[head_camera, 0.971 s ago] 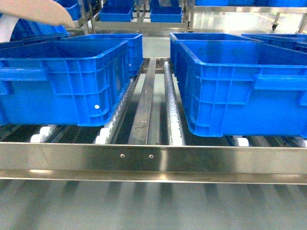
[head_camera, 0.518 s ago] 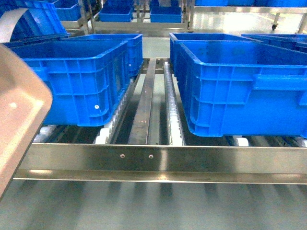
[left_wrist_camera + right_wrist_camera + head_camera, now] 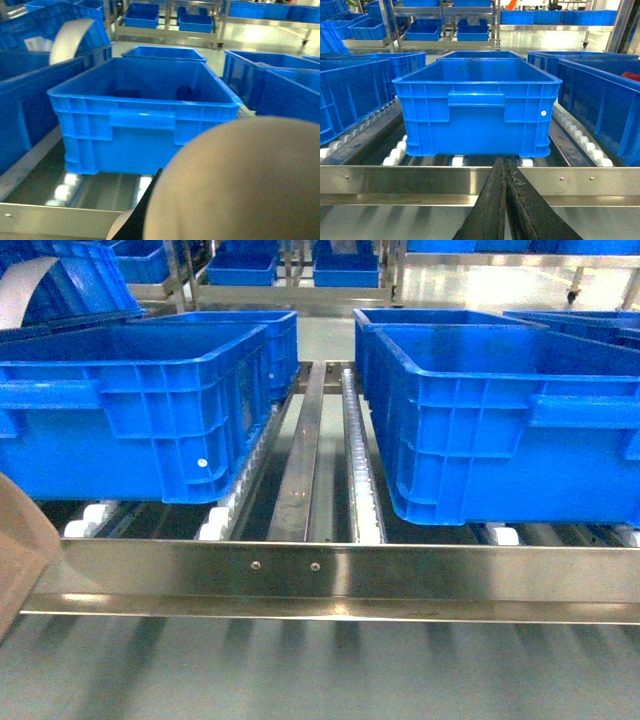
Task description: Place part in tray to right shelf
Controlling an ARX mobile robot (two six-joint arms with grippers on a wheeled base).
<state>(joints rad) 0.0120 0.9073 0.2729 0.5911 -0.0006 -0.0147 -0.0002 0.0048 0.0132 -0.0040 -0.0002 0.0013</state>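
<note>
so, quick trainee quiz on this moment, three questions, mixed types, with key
1. True or false: the right gripper has its fingers pressed together with nothing between them.
2. In the head view, where does the beige tray show? A: lower left edge. B: centre, on the rollers. C: upper right.
3. In the head view, how many screws show on the front rail?

Key: 1 true; 2 A; 3 two.
</note>
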